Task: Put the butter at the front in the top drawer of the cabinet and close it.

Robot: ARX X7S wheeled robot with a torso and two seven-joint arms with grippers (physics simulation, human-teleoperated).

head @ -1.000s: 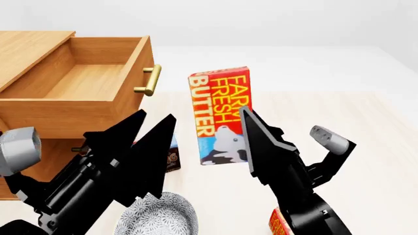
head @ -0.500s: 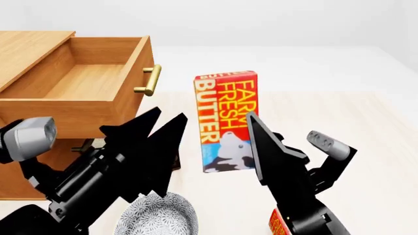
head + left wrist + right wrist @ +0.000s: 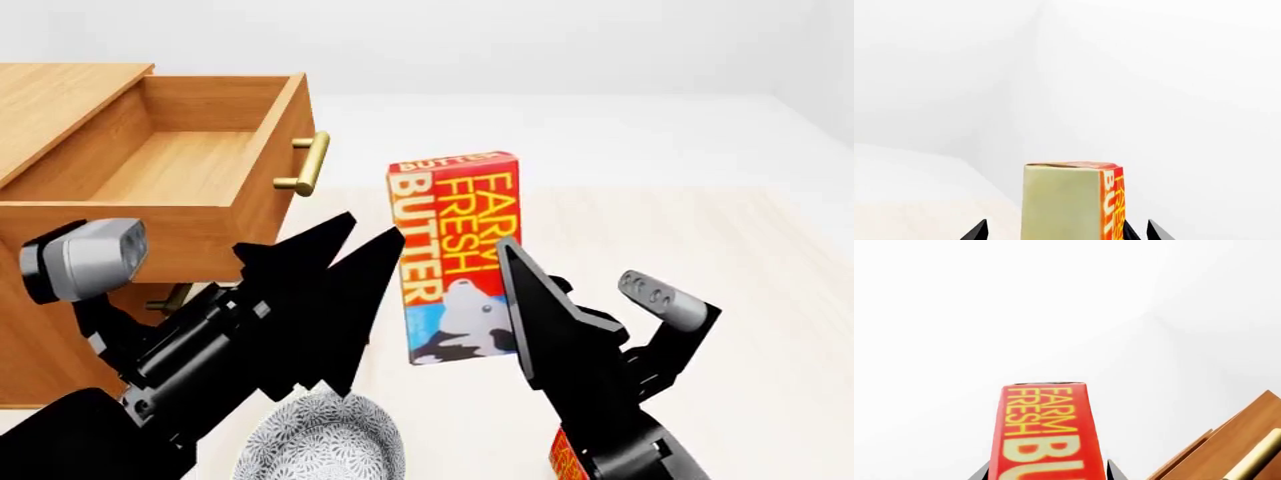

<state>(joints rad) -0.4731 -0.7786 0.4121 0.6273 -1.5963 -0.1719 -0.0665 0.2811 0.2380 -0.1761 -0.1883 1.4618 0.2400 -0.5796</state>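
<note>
**Butter aloft beside the open top drawer**

A pale, near-white room surrounds me, with a light tabletop (image 3: pixel 747 260) spread below my arms. At the far left stands the cabinet (image 3: pixel 54 330), orange-brown wood, and its top drawer (image 3: pixel 174 170) is pulled out toward the middle, its inside bare wood, its brass handle (image 3: pixel 307 165) facing the butter. Below it, a sliver of the lower drawer's handle (image 3: pixel 167 298) peeks out behind my left arm.

My left gripper (image 3: pixel 320 290) reaches up in front of the cabinet, its black fingers spread apart with nothing between them; from its wrist camera the tips flank the carton's pale side without touching it, as far as I can tell. Under it lies a patterned grey plate (image 3: pixel 327 440).

Just right of the drawer handle, the butter (image 3: pixel 454 255) is upright and slightly tilted, lifted clear of the table, its "FARM FRESH BUTTER" lettering and cow facing my head camera. My right gripper (image 3: pixel 514 300) is clamped on its lower part.

At the bottom edge, behind my right arm, a second butter carton (image 3: pixel 567 458) shows only a red corner.
</note>
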